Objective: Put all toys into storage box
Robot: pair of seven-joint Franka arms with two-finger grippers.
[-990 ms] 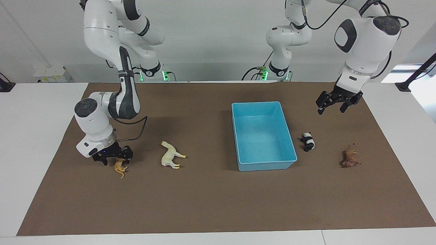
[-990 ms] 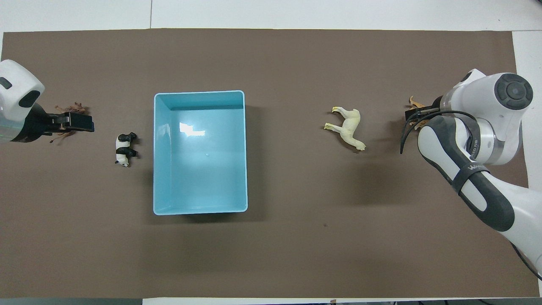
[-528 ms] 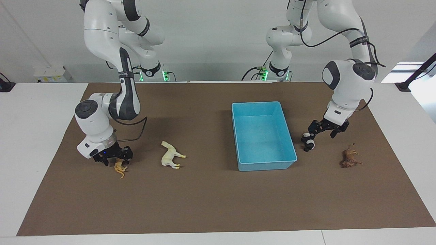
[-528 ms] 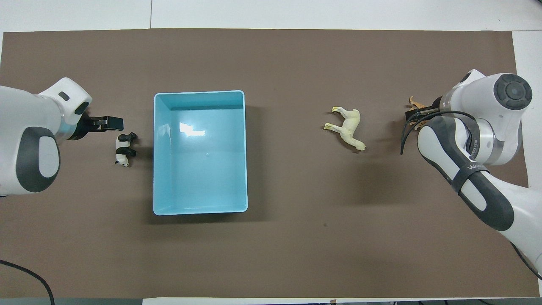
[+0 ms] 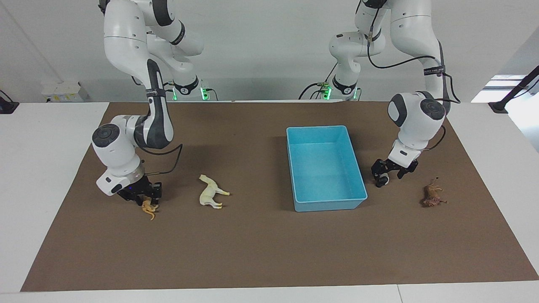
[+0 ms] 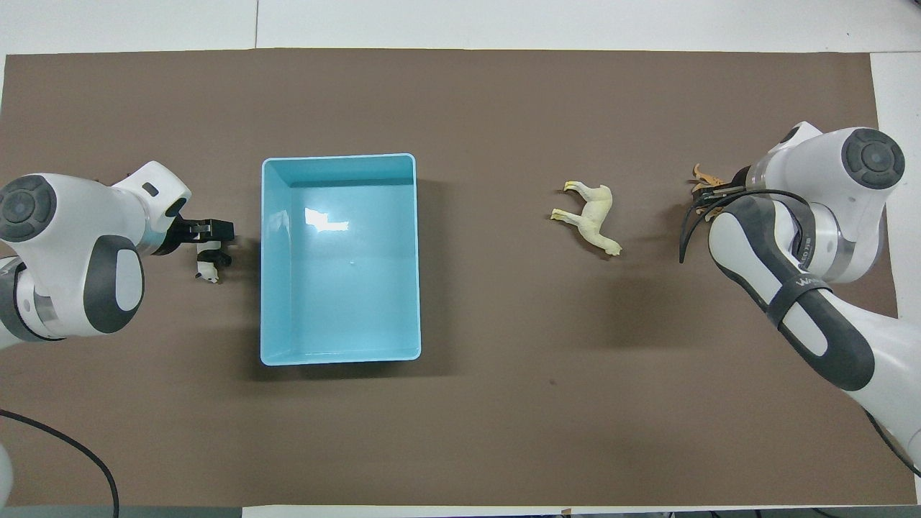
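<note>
The blue box (image 5: pixel 325 166) stands on the brown mat (image 5: pixel 269 252) and is empty; all four toys lie on the mat outside it. The right gripper (image 5: pixel 142 195) is low at the tiger (image 5: pixel 148 208), toward the right arm's end of the table from the box; its fingers seem to be still closing around the toy's upper part, though the grip itself is partly hidden. The horse (image 5: pixel 211 192) lies on its side between the tiger and the box. The left gripper (image 5: pixel 389 170) is down at the panda (image 5: pixel 381 180), just beside the box toward the left arm's end; its fingers are spread on either side of the toy and not yet pressed on it. The lion (image 5: pixel 433 195) lies further from the box on that same side.

To do this step well, the left gripper should probably close across the panda's body, not on a leg; the right one should rise straight, high enough to pass the box wall, and release only when it is over the box floor.
</note>
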